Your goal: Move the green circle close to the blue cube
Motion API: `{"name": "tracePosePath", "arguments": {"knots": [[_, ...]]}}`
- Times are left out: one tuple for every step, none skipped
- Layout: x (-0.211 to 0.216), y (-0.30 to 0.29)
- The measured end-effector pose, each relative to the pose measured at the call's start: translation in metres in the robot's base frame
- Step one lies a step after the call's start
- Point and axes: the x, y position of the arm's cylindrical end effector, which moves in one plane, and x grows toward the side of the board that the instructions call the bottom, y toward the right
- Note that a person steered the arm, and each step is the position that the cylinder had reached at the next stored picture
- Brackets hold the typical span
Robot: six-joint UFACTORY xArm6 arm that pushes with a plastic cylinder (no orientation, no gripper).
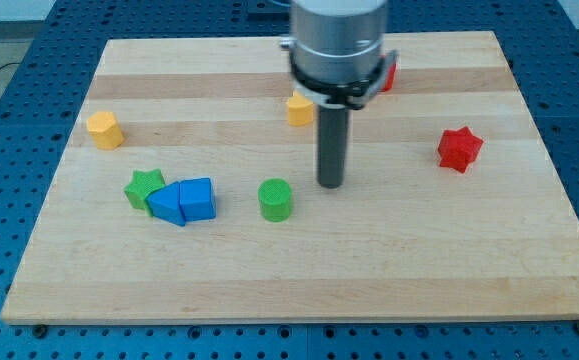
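Note:
The green circle [276, 199] is a short green cylinder standing near the middle of the wooden board. The blue cube [198, 198] sits to its left, about a block's width away, touching a second blue block [168, 204] on its left. My tip [331, 184] is the lower end of the dark rod, just to the right of the green circle and slightly above it in the view, with a small gap between them.
A green star [143, 188] touches the blue blocks' left side. A yellow block [104, 129] lies at the upper left, another yellow block [300, 108] behind the rod, a red star [459, 148] at the right, a red block [387, 74] at the top, partly hidden by the arm.

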Motion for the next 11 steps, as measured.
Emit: {"name": "tracePosePath", "arguments": {"knots": [[0.008,0.008],[0.009,0.007],[0.009,0.007],[0.014,0.003],[0.015,-0.024],[0.016,-0.064],[0.016,-0.075],[0.029,-0.038],[0.048,-0.027],[0.050,-0.043],[0.050,-0.072]]}}
